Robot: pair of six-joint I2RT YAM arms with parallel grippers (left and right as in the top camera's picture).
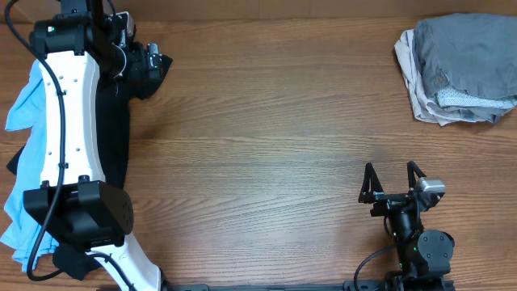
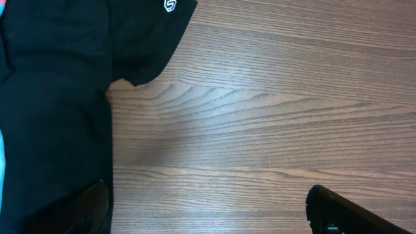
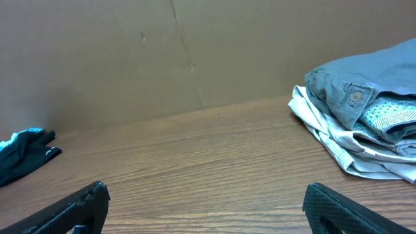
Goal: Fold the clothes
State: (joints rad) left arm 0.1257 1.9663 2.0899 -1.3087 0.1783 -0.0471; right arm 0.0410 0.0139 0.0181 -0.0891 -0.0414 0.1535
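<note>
Folded grey-olive shorts [image 1: 467, 56] lie on a pale garment at the table's far right, also in the right wrist view [image 3: 364, 91] with a waist button and speckled lining showing. A black T-shirt [image 1: 115, 129] and a light-blue shirt [image 1: 23, 105] lie at the left edge, partly under the left arm. The black T-shirt fills the left of the left wrist view [image 2: 58, 84]. My left gripper [image 1: 153, 69] is open and empty at the T-shirt's far end [image 2: 208, 211]. My right gripper [image 1: 393, 182] is open and empty near the front [image 3: 207, 208].
A brown wall [image 3: 162, 52] backs the wooden table [image 1: 266, 137]. The left arm's white body [image 1: 69, 137] lies over the left clothes pile.
</note>
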